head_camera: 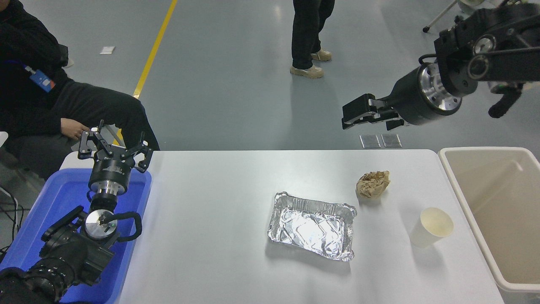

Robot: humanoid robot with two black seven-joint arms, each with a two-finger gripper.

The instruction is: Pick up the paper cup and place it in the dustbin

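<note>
The paper cup [431,227] is small and white with a cream inside. It stands on the white table [211,236] near its right edge, next to the dustbin [468,202], a large beige bin at the right. My right gripper [366,115] is open and empty. It hangs high in the air over the table's far right edge, well above and behind the cup, fingers pointing left. My left gripper [114,145] is open and parked over the blue tray [50,202] at the lower left.
A silver foil tray [312,226] lies mid-table, left of the cup. A crumpled brown paper ball [372,183] lies behind the cup. A person sits at the far left [46,97]. Another person's legs [308,38] stand on the floor beyond.
</note>
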